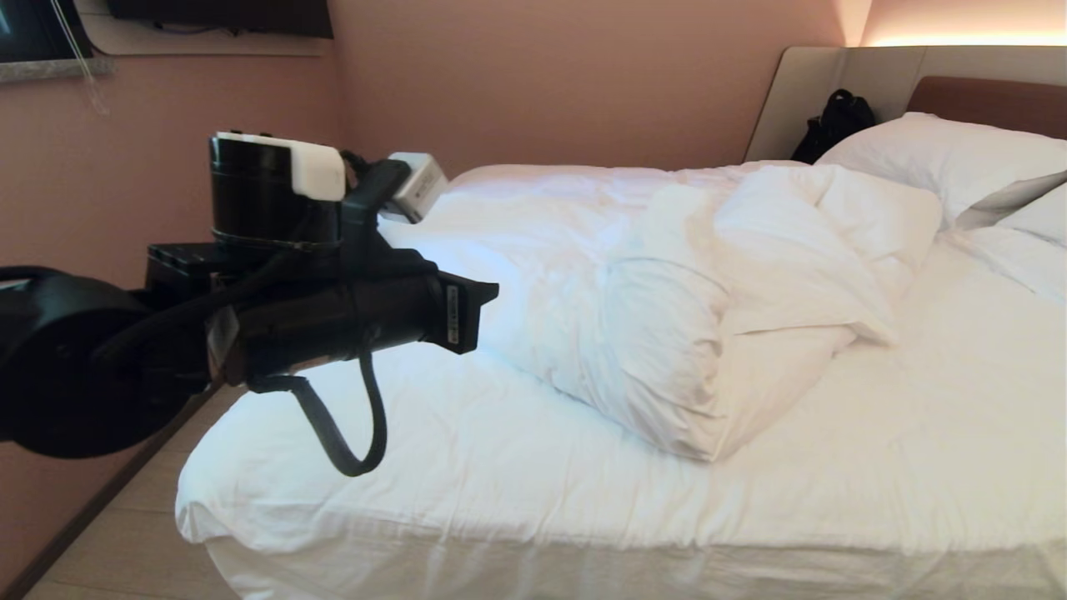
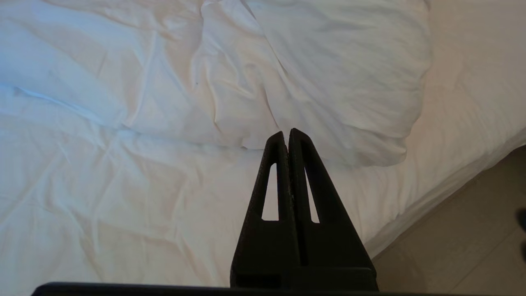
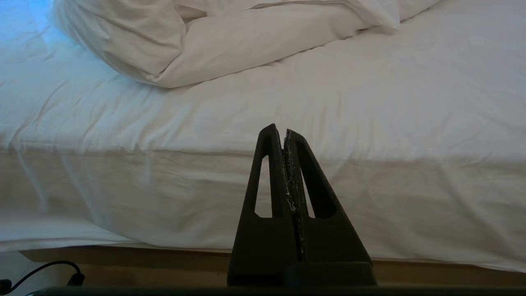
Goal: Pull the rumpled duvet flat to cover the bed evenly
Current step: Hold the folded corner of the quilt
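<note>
Hotel-style bedroom with pink-beige walls and a pale tiled floor (image 1: 108,542); a low bed (image 1: 583,533) with a white fitted sheet (image 1: 517,467) fills most of the head view. The duvet (image 1: 700,308), thick, white and heavily creased, lies bunched in a long heap across the middle of the mattress, running from the far side toward the near edge, folded over on itself and leaving the near and foot portions of the sheet bare. Toward the head end, two white pillows (image 1: 942,158) lean against the brown headboard panel (image 1: 992,100) set in a beige padded surround (image 1: 834,75); a black bag (image 1: 834,121) rests in the far corner beside them.

The left arm (image 1: 250,317) reaches across the foot corner of the bed, above the sheet. In the left wrist view, the left gripper (image 2: 287,133) hovers over the sheet just short of a rounded fold of the duvet (image 2: 312,74), jaws pressed together and holding nothing. In the right wrist view, the right gripper (image 3: 279,129) sits low beside the mattress flank, facing the side of the bed (image 3: 370,205), jaws likewise pressed together and empty; the duvet (image 3: 197,53) lies beyond it on top. A black cable (image 3: 45,269) lies on the floor by the bed base.
</note>
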`<state>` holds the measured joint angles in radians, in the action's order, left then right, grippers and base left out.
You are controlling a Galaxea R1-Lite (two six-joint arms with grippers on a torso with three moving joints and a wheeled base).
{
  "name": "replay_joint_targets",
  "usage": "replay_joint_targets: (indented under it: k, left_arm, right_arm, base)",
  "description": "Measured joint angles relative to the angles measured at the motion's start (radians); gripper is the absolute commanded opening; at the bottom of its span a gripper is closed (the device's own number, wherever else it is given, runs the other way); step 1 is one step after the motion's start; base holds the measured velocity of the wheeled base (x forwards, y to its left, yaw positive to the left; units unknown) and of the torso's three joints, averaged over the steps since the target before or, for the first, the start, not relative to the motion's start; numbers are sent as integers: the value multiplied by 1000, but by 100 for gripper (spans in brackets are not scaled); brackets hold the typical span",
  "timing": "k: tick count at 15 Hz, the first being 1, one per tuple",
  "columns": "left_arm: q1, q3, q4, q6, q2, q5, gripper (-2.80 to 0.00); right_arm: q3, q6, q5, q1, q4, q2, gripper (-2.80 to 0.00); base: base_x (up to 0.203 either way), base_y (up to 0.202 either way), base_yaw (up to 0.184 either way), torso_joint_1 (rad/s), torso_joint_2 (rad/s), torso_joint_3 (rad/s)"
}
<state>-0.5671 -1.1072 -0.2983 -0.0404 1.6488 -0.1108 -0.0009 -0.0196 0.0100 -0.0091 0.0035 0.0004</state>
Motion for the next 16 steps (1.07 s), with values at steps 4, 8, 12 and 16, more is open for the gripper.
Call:
replay_joint_targets:
  k: [4,8,12,16]
  left_arm:
    - [-75,-109,0,4,116,59,-280]
    - [-119,-195,0,13,227,65,-280]
    - [-159,-262,0,32,308,65,-280]
    - [-184,-331,-5,80,371,63,0]
  right_arm:
    - [0,0,0,0,0,0,-280]
    - [0,0,0,1,-1,0,-280]
    - [-1,0,0,0,-1,0,-280]
    - [0,0,0,0,0,0,-280]
  base:
    - [0,0,0,0,0,0]
    - [0,0,0,0,0,0]
    - [0,0,0,0,0,0]
    - [0,0,0,0,0,0]
